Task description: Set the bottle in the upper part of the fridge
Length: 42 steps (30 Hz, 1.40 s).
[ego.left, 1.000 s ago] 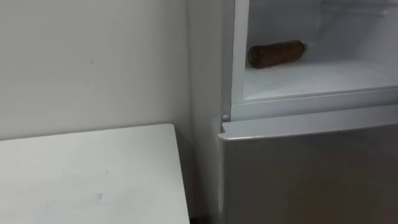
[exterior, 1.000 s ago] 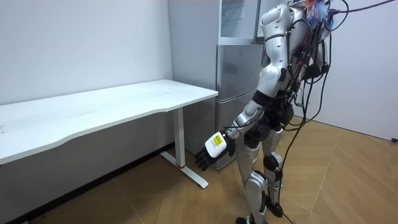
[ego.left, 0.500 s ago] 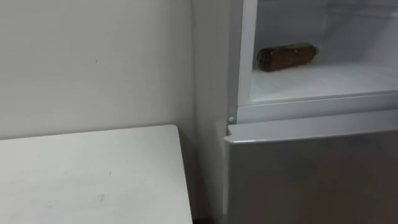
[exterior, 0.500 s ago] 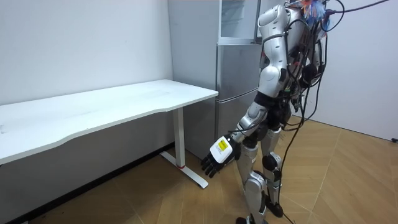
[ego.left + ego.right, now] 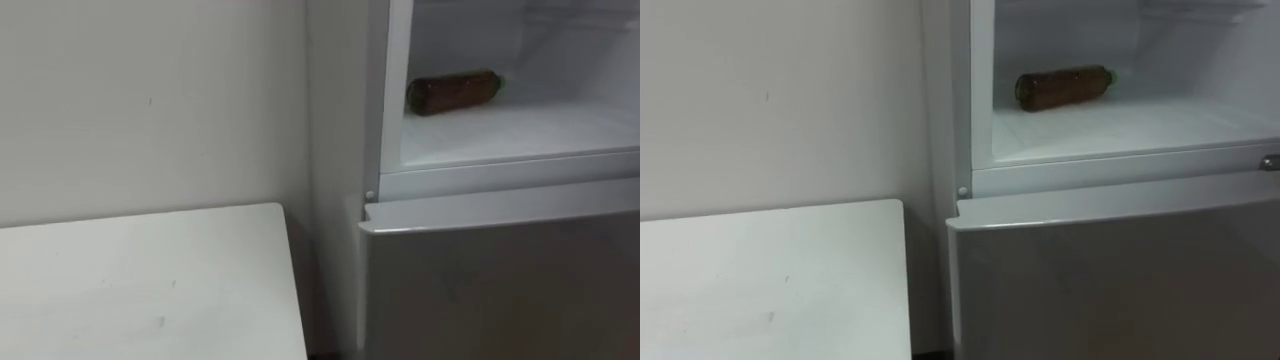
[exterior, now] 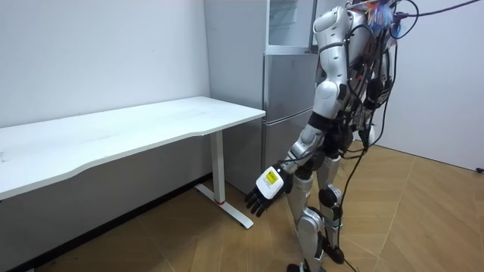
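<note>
Brown bottle [image 5: 452,92] lies sideways in the upper fridge [image 5: 530,128], 1 o'clock. Left hand [image 6: 265,193] hangs loose-fingered and empty. I'd close up gently, it could roll.

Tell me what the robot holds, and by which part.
Nothing seen held: the left hand hangs open and empty at its side, and the bottle lies on its side in the upper fridge.

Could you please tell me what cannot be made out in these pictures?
Bottle: lying on its side in the upper fridge compartment; label and fill level too blurred in the eye views.
Compartment's top and right side: cut off by the eye views' edges.
Lower fridge door: bottom cut off by the lower edge.
</note>
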Tool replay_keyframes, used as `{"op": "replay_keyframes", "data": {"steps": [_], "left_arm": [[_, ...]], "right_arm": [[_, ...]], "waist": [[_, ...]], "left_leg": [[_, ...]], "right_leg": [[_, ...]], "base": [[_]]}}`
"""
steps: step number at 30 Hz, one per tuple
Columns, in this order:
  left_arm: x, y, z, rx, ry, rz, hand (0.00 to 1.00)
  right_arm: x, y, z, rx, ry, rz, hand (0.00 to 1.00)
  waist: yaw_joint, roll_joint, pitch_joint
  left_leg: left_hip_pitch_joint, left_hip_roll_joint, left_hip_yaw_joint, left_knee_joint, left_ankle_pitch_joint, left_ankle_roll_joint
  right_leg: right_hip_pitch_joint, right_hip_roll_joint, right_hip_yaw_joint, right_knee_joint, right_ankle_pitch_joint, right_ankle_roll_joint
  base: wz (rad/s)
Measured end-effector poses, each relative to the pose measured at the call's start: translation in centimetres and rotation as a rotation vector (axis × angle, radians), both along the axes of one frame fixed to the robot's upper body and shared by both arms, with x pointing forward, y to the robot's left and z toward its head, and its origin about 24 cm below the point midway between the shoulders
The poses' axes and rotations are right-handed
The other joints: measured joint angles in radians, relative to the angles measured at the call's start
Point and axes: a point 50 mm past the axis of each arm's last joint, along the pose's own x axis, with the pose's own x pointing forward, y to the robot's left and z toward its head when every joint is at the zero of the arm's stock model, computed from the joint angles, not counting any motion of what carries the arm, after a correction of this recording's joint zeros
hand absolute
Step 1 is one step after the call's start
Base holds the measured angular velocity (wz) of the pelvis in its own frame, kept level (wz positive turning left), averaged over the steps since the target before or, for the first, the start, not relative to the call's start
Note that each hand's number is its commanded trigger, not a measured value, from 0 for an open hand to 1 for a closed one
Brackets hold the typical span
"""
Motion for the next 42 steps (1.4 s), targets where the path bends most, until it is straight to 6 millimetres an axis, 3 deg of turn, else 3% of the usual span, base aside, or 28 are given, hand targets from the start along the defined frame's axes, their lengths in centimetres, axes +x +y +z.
{"op": "replay_keyframes", "data": {"steps": [10, 19, 25, 36, 42], "left_arm": [[-0.4, -0.5, -0.6, -0.124, 0.023, 0.137, 0.0], [-0.8, -0.4, -0.7, -0.207, 0.005, 0.235, 0.0], [-1.3, -0.2, -0.5, -0.208, -0.002, 0.279, 0.0], [-1.6, 1.8, 0.2, -0.159, -0.023, 0.275, 0.0], [-0.9, 1.9, 0.3, -0.154, -0.041, 0.242, 0.0]], "right_arm": [[1.5, 0.9, -0.9, 0.126, -0.11, -0.014, 0.0], [4.5, -0.3, 0.7, 0.073, -0.248, 0.009, 0.0], [7.0, -2.1, 3.5, -0.06, -0.316, 0.008, 0.0], [9.9, -8.0, 11.0, -0.341, -0.508, -0.147, 0.0], [11.3, -8.7, 13.7, -0.43, -0.558, -0.151, 0.0]], "waist": [[-0.009, -0.001, -0.0001], [-0.011, -0.011, -0.0009], [-0.012, -0.021, 0.0046], [-0.019, -0.041, 0.0005], [-0.018, -0.067, 0.0074]], "left_leg": [[0.007, -0.001, 0.003, 0.003, 0.0, 0.0], [0.009, -0.001, 0.003, 0.012, 0.0, 0.0], [0.005, -0.002, 0.005, 0.007, 0.0, 0.0], [-0.003, -0.004, -0.001, -0.001, 0.0, 0.0], [-0.004, -0.003, -0.011, -0.001, 0.0, 0.0]], "right_leg": [[-0.01, -0.003, -0.002, 0.02, -0.006, -0.001], [-0.006, -0.005, -0.002, 0.022, -0.006, -0.001], [-0.013, -0.004, 0.002, 0.025, -0.008, -0.001], [-0.012, -0.004, -0.008, 0.024, -0.01, 0.0], [-0.013, -0.005, -0.018, 0.012, -0.012, 0.0]], "base": [[0.0], [0.0], [0.0], [0.01], [0.03]]}}
